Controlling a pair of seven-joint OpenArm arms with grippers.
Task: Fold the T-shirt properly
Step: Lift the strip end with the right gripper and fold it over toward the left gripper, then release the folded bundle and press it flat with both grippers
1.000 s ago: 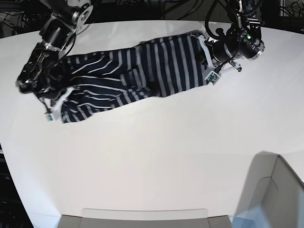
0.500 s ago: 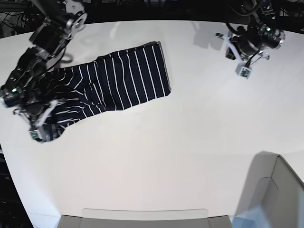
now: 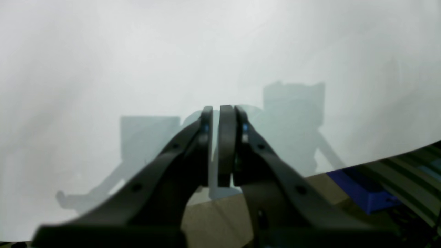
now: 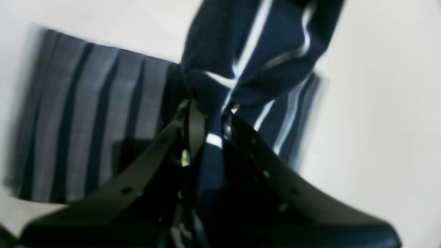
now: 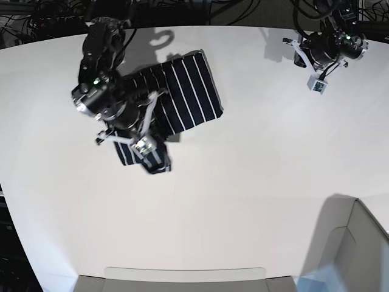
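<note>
Navy cloth with thin white stripes, the T-shirt [image 5: 185, 91], is spread on the white desk [image 5: 243, 194] towards its far left in the base view, partly doubled over. A bunched fold of it is pinched between the fingers of the right claw [image 4: 206, 117], which is held above the lower part of the garment. The left claw [image 3: 220, 144] is pressed together on nothing, over bare desk well apart from the shirt.
</note>
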